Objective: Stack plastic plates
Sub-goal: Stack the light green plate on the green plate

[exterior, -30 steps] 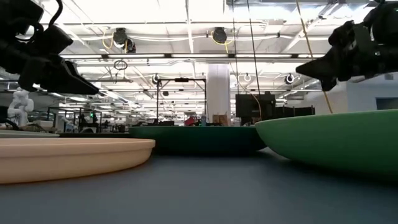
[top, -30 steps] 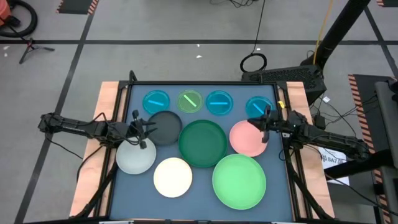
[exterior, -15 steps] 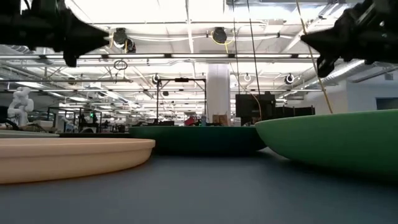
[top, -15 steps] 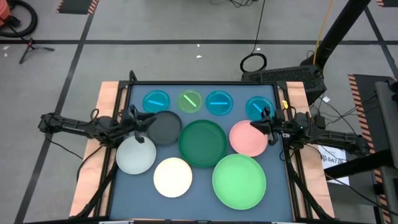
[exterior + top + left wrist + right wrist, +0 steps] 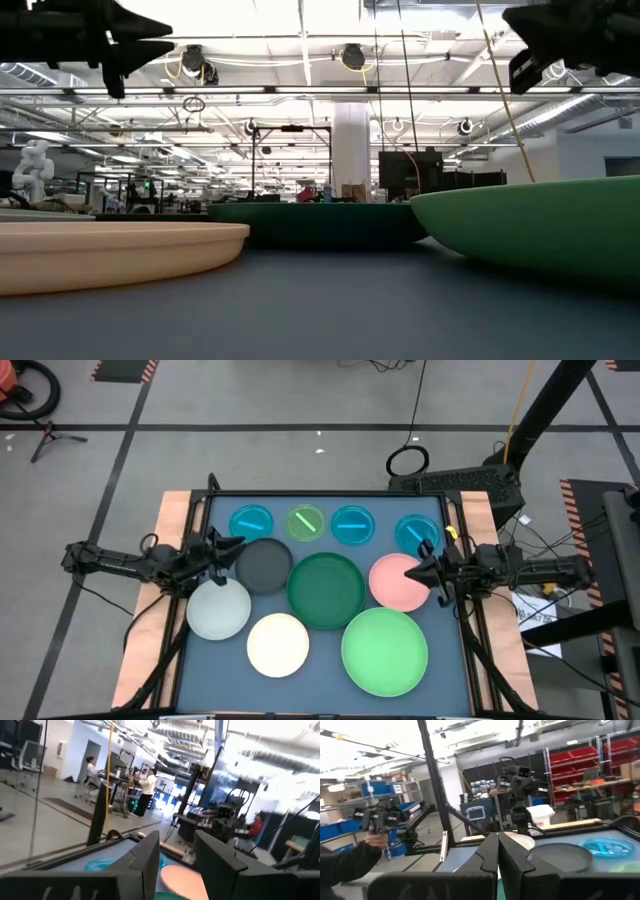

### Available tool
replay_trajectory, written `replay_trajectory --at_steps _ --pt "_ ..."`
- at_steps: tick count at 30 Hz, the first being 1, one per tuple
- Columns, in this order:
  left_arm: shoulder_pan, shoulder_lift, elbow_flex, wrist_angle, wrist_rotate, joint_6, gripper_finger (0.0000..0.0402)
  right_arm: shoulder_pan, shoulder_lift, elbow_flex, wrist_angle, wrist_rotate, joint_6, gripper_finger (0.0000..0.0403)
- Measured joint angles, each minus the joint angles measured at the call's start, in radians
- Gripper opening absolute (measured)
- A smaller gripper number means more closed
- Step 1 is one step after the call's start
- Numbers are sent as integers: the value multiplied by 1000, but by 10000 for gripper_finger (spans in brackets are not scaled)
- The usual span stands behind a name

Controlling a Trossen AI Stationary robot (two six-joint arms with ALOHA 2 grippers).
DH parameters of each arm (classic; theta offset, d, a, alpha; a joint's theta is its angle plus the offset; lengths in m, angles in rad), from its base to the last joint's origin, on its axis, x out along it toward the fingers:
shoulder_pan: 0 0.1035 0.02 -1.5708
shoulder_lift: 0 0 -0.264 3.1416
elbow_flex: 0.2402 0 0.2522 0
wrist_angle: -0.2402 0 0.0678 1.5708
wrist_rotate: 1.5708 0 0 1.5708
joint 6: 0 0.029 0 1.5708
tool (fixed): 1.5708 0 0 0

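Observation:
Ten round plates lie flat on the blue table top, none stacked. Far row: cyan (image 5: 251, 522), lime (image 5: 306, 522), cyan (image 5: 351, 525), cyan (image 5: 412, 532). Nearer lie the dark grey plate (image 5: 265, 565), dark green (image 5: 326, 590), pink (image 5: 396, 584), pale grey (image 5: 219, 610), cream (image 5: 278, 644) and light green (image 5: 385, 651). My left gripper (image 5: 228, 548) hovers open and level above the dark grey plate's left rim. My right gripper (image 5: 416, 571) hovers shut over the pink plate's right rim. Both show high in the low view: left gripper (image 5: 130, 50), right gripper (image 5: 530, 40).
Wooden boards (image 5: 172, 530) flank the blue table top, and a black frame rail (image 5: 330, 493) runs along its far edge. In the low view the cream plate (image 5: 100, 250) and the light green plate (image 5: 540, 230) fill the foreground. People stand in the room beyond.
Both grippers have risen. The left one has moved from above the pale grey plate's far rim toward the far edge and tipped up to level. The right one has shifted toward the near edge, from beside the right cyan plate to the pink plate's right rim. No plate has moved.

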Motion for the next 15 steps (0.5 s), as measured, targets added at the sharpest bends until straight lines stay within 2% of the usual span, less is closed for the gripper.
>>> replay_trajectory --at_steps 8,15 --pt "-1 14 1 167 83 -86 129 69 94 106 -3 1 -88 0" --pt "-11 197 39 258 83 -127 129 125 215 210 -42 55 -180 0"
